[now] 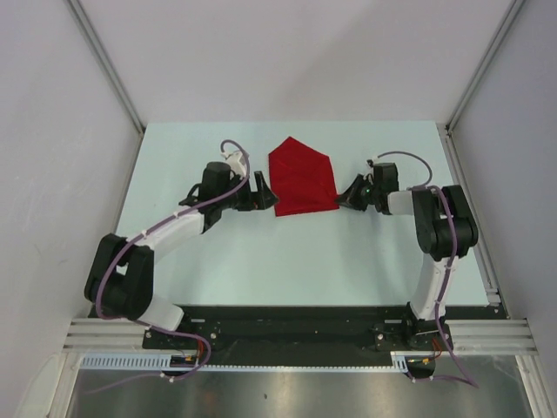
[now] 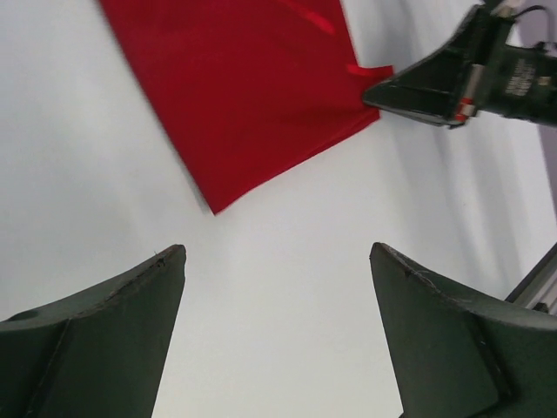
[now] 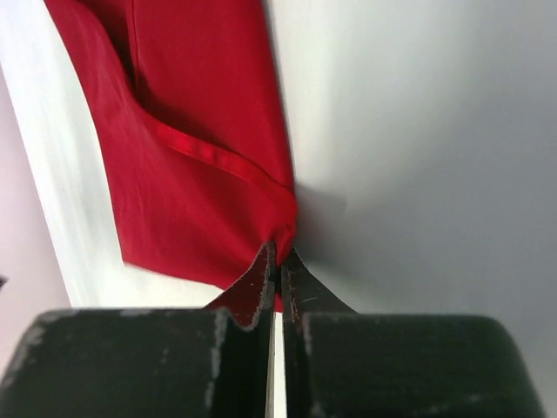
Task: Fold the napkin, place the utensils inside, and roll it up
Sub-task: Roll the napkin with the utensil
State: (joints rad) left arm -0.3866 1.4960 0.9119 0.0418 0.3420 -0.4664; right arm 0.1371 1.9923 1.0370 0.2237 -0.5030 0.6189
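From above, the napkin (image 1: 301,178) lies folded on the table (image 1: 261,261), with a point at its 12 o'clock end and a straight edge at 6. My left fingers (image 1: 259,193) sit just off its 9 o'clock edge, spread apart, with no cloth between them. My right fingers (image 1: 345,192) meet its edge near 4 o'clock. Bare table runs wide at 6 o'clock, between the napkin and my bases.

From my left wrist, both fingers stand wide apart with bare table between them. A napkin corner points toward that gap but stays clear of it. At 2 o'clock my right fingers pinch a small raised tab of red edge.

From my right wrist, the fingers are pressed together, clamped on the napkin's corner. A hem runs diagonally up toward 10 o'clock, and open table lies at 3 o'clock.
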